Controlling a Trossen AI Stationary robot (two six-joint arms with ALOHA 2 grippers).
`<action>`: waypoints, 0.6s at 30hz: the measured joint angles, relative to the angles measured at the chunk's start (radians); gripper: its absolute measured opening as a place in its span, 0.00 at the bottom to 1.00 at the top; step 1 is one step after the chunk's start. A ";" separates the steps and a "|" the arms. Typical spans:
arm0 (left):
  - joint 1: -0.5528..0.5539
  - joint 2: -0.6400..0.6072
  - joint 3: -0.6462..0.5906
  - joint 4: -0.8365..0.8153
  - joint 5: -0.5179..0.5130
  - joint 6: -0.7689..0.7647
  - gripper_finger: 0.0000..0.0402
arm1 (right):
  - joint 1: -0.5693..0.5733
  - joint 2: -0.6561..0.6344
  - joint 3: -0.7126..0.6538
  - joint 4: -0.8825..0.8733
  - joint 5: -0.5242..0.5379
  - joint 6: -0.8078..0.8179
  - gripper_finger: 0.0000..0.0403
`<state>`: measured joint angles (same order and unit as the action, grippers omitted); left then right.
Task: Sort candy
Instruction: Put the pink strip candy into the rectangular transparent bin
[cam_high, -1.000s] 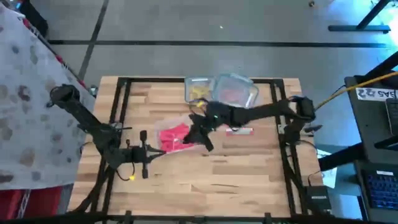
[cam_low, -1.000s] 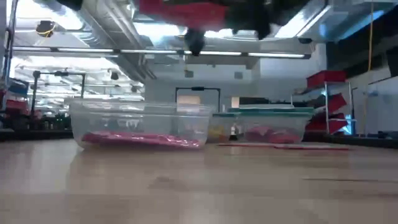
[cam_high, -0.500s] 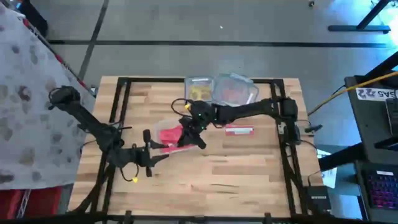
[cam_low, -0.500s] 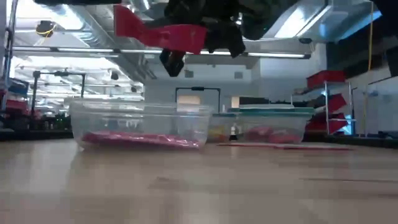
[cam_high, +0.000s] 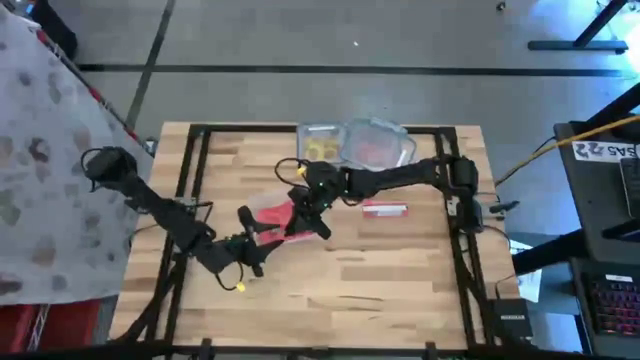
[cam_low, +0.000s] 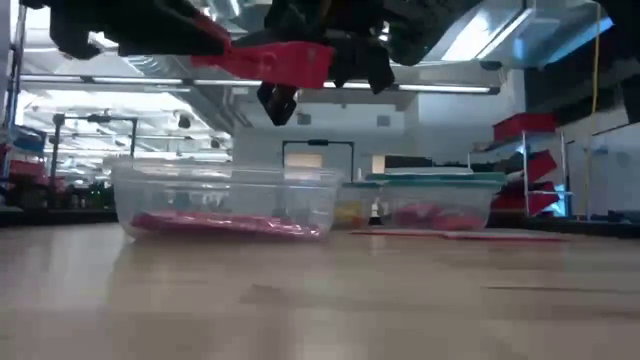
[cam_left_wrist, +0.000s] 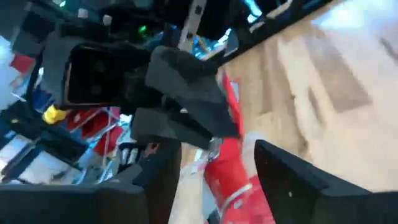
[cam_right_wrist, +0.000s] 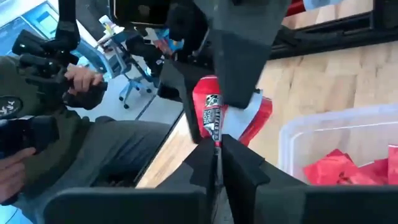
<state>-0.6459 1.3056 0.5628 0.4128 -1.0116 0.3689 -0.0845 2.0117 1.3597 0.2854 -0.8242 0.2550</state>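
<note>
A red candy packet (cam_right_wrist: 211, 112) hangs in the air over the table's middle, and my right gripper (cam_right_wrist: 217, 149) is shut on it. My left gripper (cam_left_wrist: 217, 155) is open, one finger on each side of the same packet (cam_left_wrist: 233, 168). I cannot tell whether those fingers touch it. In the high view the left gripper (cam_high: 252, 226) faces the right gripper (cam_high: 302, 210) over a clear tub (cam_high: 270, 203). This tub (cam_low: 225, 200) rests on its base and has red packets inside. My right gripper pinches one narrow end of the packet (cam_right_wrist: 214, 132) between its two fingers. The fingers come nearly level from the table's right side. The packet sticks out ahead of them, roughly level (cam_low: 270, 58), and is lifted clear above the tub.
Two more clear tubs stand at the far edge, one with yellow pieces (cam_high: 320, 147) and one with red candy (cam_high: 378, 145). A loose red packet (cam_high: 384, 210) lies on the wood to the right of my right gripper. A seated person's hands (cam_right_wrist: 68, 78) show beyond the table.
My right gripper moved toward the table's left edge and came down with the packet, then stopped. The packet dropped into the low view and stays clear of the tub. My left gripper moved toward the table's right, up to the packet.
</note>
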 joint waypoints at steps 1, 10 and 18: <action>0.002 0.000 0.000 -0.001 0.000 -0.006 0.37 | 0.000 0.000 0.000 -0.001 0.000 0.000 0.03; 0.005 0.000 0.000 -0.008 0.017 -0.084 0.02 | 0.006 0.000 0.000 -0.003 -0.003 -0.070 0.03; -0.003 0.000 0.000 -0.012 0.012 -0.247 0.00 | -0.044 -0.016 0.000 -0.112 -0.029 -0.095 0.19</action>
<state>-0.6490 1.3056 0.5629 0.4005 -0.9998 0.1218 -0.1281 1.9955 1.3602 0.1738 -0.8535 0.1603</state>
